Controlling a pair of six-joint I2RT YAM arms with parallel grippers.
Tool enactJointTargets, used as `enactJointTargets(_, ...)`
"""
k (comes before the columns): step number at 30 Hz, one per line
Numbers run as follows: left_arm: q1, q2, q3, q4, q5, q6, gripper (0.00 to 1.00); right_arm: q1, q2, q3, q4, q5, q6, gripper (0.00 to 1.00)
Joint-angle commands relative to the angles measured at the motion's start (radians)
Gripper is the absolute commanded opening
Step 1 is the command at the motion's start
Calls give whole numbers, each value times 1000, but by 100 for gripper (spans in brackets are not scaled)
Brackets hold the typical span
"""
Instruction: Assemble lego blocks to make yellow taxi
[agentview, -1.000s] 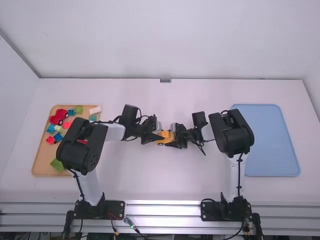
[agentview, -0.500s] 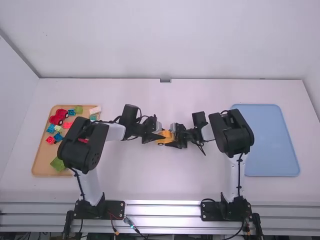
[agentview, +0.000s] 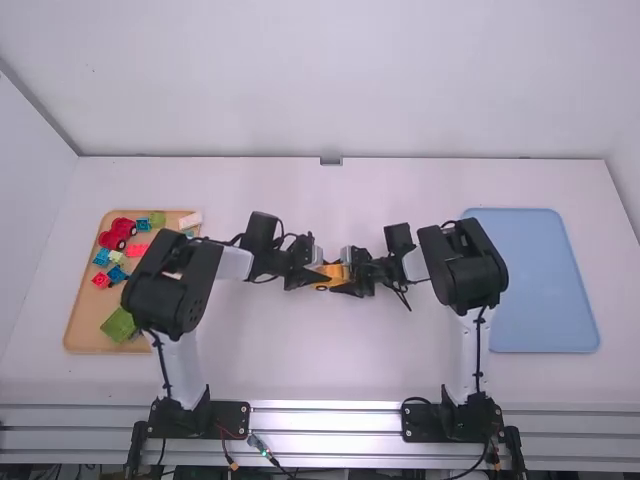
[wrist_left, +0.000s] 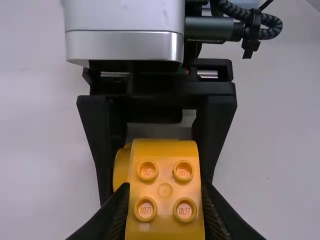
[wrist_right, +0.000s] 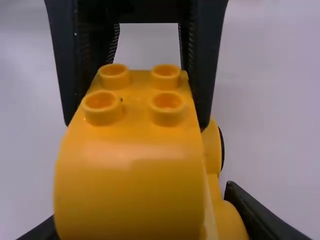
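Note:
Near the table's middle, my left gripper (agentview: 321, 278) and my right gripper (agentview: 347, 284) meet from opposite sides at the yellow taxi build (agentview: 334, 272). In the left wrist view the left gripper (wrist_left: 165, 202) is shut on a yellow block (wrist_left: 165, 191) with a curved end and studs. Behind it, the right gripper's black fingers flank the lower yellow part. In the right wrist view the studded block (wrist_right: 132, 150) sits above a body with a round wheel (wrist_right: 213, 147); the right gripper (wrist_right: 145, 222) is shut on the yellow build, whose lower part is largely hidden.
On the left lies a wooden tray (agentview: 80, 310) with a red toy car (agentview: 117, 234), a green block (agentview: 119, 325) and several other coloured blocks. A blue tray (agentview: 540, 285) lies on the right, beyond the right arm.
The left arm has shifted slightly to the right, uncovering more of the green block in the tray. The right arm has kept still, and the yellow build remains between the grippers.

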Motion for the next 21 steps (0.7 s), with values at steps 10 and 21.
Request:
enactJointTargets(10, -30, 29, 22, -27, -55, 44, 2, 6, 16, -10, -9, -5, 11, 49)
enactJointTargets(21, -75, 31, 23, -48, -153, 49, 2, 6, 16, -10, -9, -5, 11, 49)
